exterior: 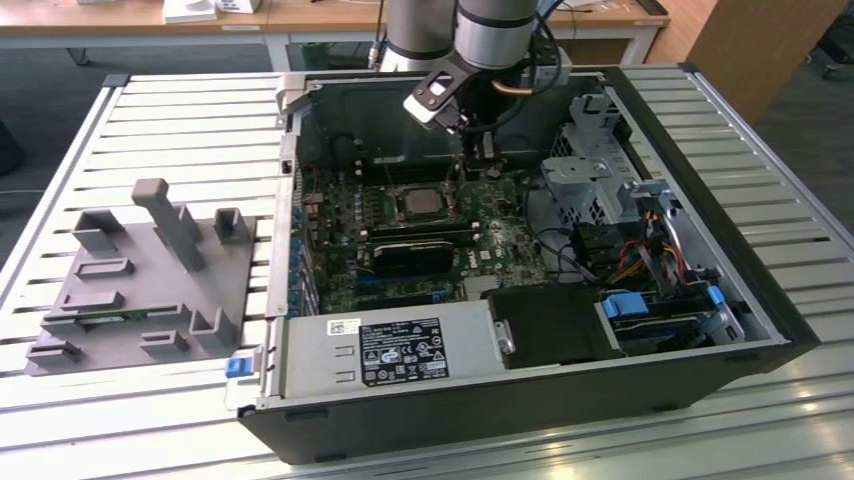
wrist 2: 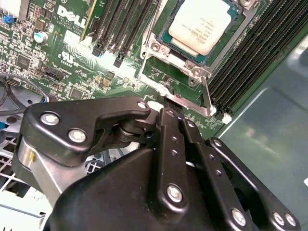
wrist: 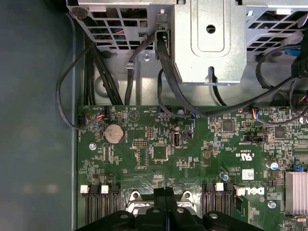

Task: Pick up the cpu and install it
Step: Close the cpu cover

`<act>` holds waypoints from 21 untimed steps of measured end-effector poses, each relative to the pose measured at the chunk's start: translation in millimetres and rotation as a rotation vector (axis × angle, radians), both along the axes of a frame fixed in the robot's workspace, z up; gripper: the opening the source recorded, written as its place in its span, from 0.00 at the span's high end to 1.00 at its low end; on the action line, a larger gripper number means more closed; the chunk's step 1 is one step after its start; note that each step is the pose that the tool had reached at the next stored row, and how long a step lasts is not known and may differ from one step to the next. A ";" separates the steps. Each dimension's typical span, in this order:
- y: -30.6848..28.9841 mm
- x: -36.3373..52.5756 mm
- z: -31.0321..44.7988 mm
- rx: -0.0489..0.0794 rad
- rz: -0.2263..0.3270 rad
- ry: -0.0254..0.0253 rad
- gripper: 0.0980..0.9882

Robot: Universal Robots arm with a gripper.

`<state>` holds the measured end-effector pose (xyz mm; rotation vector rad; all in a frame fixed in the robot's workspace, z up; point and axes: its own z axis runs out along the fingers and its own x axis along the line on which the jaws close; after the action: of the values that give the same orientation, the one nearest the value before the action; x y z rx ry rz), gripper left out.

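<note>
The cpu [exterior: 427, 203] lies flat in its socket on the motherboard [wrist: 159, 144], inside the open case [exterior: 747, 300] on the tabletop [exterior: 174, 130]. In the second wrist view its silver top [wrist 2: 201, 24] sits inside the metal socket frame [wrist 2: 166, 60]. The gripper [exterior: 467, 158] hangs over the board just beside the socket. Its fingers [wrist: 161, 195] are pressed together with nothing visible between them, and the tips are close to the frame's edge and the thin lever [wrist 2: 207, 96].

Whether the frame is locked down cannot be told. If it is not, a nudge from the tips could shift the chip off its seat and damage the contacts beneath.

There is little room here. A drop that is slightly off would probably land on the frame's corner or the lever and bend it. A sideways slip could scrape board components or catch the memory slots [wrist 2: 250, 53] alongside. Pressing hard with the fingers together would put the load on one small spot.
</note>
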<state>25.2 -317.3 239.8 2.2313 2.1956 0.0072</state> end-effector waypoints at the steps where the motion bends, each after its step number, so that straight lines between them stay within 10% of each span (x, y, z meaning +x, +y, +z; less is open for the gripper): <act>1: 0.0 -0.3 -0.1 0.000 0.000 0.0000 0.99; 21: 0.0 -5.4 -0.7 0.000 0.000 0.0000 0.99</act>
<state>19.8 -317.3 239.1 2.2314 2.1957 0.0075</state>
